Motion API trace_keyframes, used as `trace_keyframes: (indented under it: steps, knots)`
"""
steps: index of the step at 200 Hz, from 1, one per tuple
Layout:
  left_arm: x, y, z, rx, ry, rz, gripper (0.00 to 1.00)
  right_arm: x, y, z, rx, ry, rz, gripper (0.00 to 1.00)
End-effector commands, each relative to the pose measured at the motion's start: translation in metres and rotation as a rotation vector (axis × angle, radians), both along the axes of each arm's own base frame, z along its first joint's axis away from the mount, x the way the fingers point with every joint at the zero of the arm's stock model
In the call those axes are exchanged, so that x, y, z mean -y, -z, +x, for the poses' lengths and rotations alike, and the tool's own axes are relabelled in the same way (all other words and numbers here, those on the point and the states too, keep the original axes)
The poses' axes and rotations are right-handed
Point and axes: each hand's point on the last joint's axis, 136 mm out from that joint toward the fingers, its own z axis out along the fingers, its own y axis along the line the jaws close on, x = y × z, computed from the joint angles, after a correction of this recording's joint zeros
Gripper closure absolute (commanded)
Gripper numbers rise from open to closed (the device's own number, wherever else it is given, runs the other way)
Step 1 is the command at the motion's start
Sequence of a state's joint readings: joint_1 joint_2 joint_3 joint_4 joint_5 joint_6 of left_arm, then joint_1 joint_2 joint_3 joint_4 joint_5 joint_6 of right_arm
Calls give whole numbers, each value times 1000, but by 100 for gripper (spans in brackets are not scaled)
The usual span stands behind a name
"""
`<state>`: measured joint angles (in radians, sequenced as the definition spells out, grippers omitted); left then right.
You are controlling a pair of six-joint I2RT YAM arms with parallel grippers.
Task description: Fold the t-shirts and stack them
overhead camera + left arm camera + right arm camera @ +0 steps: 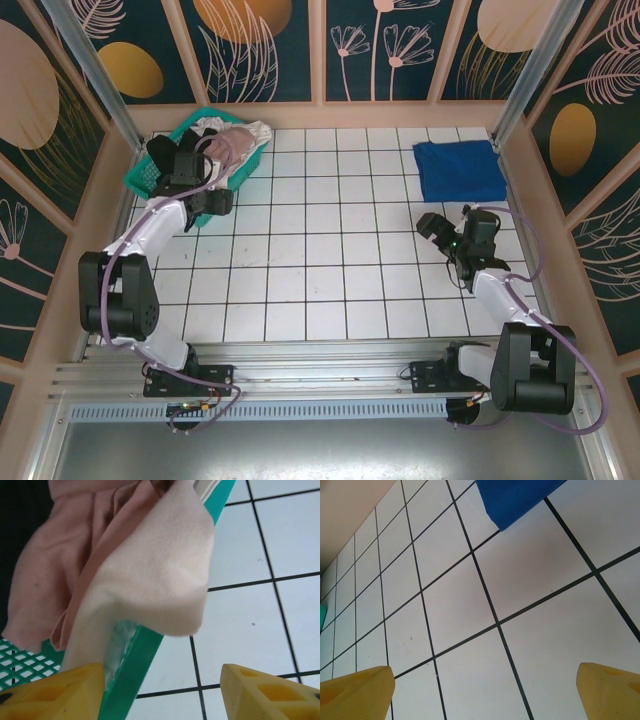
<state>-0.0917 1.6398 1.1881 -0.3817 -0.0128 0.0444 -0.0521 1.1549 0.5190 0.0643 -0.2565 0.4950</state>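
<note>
Tees, 3 counted: 1 royal-blue tee [458, 168] on the bench [330, 260]; 1 dusty-pink tee [237, 150] & 1 off-white tee [257, 131] in the basket [142, 180]. Basket load is heaped, so can't tell if more lie under those 2. Dark patch next to the pink in left wrist view may be cloth, can't count it. Baskets: 1, teal plastic. Benches: 1, white-tiled w/ dark grid lines. Arms: 2, left arm [150, 232] & right arm [492, 285]. Jaws: 2 sets, 1 per arm, ea. w/ 2 yellow fingers [55, 692].
</note>
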Motion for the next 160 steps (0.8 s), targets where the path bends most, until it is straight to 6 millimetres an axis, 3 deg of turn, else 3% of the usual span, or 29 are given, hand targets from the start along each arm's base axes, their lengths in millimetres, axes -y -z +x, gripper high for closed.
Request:
trace_keyframes:
  steps: [1,5,27,58,76,92,121,160]
  knots:
    - [-11,17,3,-67,4,86,37,-1,-4,5,30,-18,-6,7]
    - [-14,27,5,-88,-4,104,37,-1,-3,4,29,-17,-6,7]
    - [-17,39,16,-118,-14,132,41,-2,-4,3,33,-18,-2,7]
    - [-16,50,14,-140,-46,108,61,-1,-4,1,38,-13,-6,7]
    - [-21,45,7,-127,-112,88,79,0,-5,2,39,-13,-8,7]
    - [-30,39,-1,-112,-202,87,87,-1,-5,3,41,-17,-7,7]
    - [-38,33,-6,-89,-234,112,91,-1,-4,4,41,-20,-6,7]
    - [-56,23,16,-38,-235,192,99,-1,-1,5,35,-18,-6,7]
